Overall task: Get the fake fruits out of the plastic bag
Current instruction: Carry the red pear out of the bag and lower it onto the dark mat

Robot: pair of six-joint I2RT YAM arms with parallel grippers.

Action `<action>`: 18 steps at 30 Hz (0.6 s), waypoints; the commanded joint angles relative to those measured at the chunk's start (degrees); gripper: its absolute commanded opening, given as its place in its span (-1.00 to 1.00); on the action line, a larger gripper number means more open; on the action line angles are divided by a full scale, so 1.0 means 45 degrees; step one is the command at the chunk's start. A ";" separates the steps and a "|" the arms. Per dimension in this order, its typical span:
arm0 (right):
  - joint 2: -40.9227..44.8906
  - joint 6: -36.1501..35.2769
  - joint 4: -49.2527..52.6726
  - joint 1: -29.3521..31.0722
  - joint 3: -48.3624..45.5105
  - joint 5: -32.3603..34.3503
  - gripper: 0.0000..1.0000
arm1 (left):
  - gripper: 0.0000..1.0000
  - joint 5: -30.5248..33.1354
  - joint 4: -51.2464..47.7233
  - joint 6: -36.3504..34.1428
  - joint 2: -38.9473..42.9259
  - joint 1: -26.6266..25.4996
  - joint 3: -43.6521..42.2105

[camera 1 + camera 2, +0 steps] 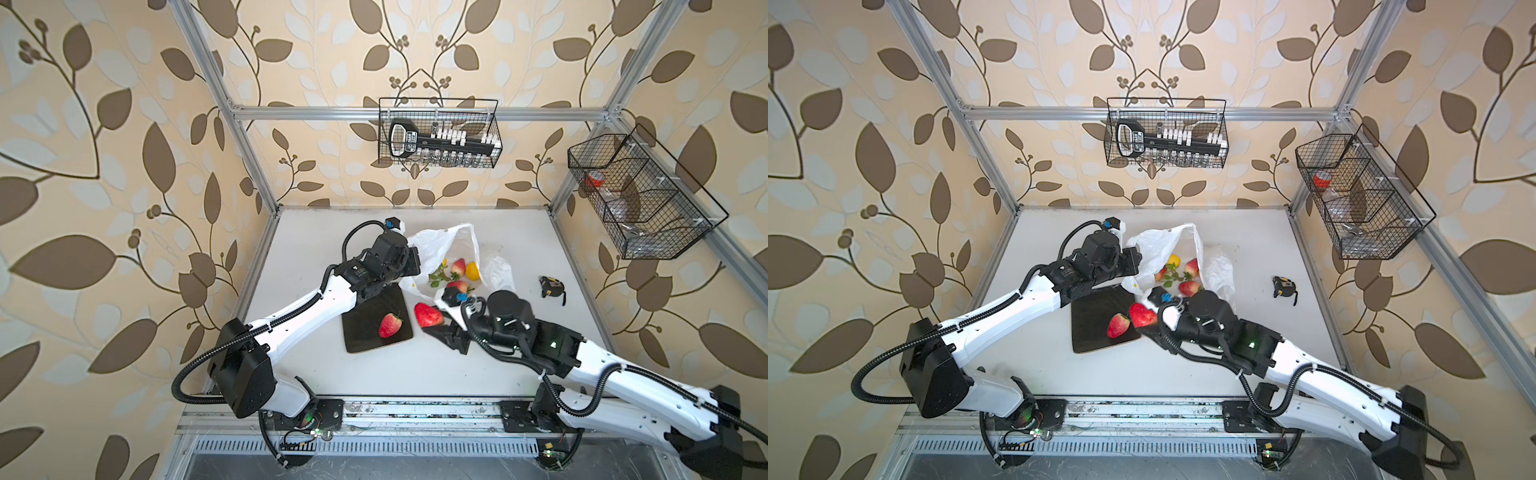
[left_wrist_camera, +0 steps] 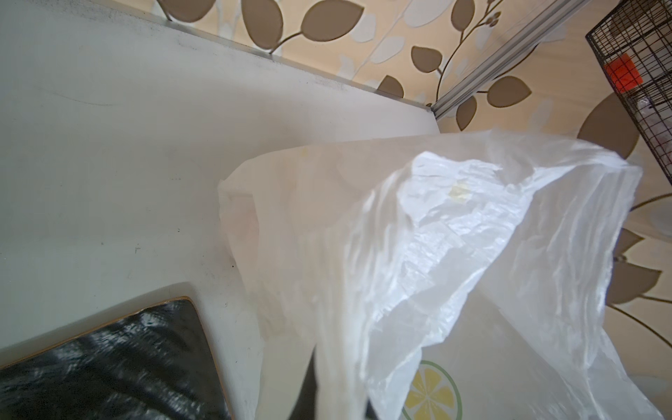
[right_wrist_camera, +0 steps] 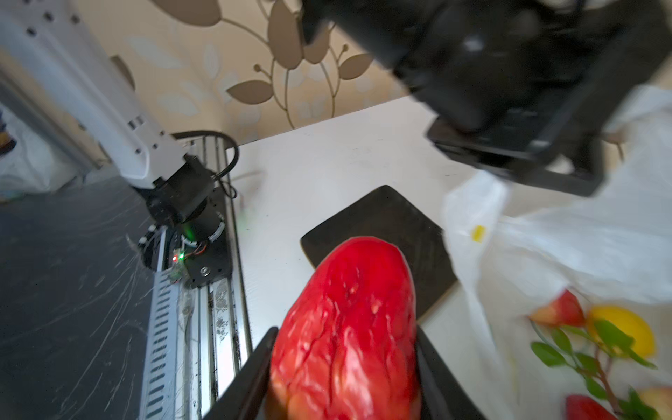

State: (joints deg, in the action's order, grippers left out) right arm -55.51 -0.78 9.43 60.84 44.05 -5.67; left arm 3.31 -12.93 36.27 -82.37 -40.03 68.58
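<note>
The right gripper (image 3: 345, 338) squeezes a red fruit (image 3: 345, 309) near the plate (image 1: 361, 332). The left gripper (image 1: 412, 262) pinches the bag (image 1: 451, 241) rim. More fruits (image 1: 458, 267) lie inside the bag. Another fruit (image 1: 390, 325) sits on the plate, on the desk (image 1: 415, 374).

Leaf-patterned wallpaper (image 1: 124, 174) is surrounding the white table (image 1: 415, 374); an aluminium frame (image 1: 311, 112) is rising from its corners, and two wire baskets (image 1: 440, 161) are hanging above it.

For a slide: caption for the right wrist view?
Right gripper holds a red fake fruit in its jaws near the black plate and plastic bag.
</note>
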 commanded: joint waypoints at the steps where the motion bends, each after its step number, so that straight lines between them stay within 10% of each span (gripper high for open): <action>1: -0.1705 -0.0849 -0.1378 0.1756 0.0136 0.1633 -0.10 | -1.00 -0.0023 -0.0161 -0.0242 0.0247 0.0177 0.0444; 18: -0.9744 -0.0498 -0.5119 0.1841 0.2305 0.2222 -0.05 | -1.00 -0.0297 -0.1259 -0.1276 0.0840 0.0630 0.0660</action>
State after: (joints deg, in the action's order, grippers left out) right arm -97.12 -3.90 -11.22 70.04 51.16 3.68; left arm 2.87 -18.44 32.45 -81.17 -37.76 68.95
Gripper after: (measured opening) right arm 0.489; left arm 0.048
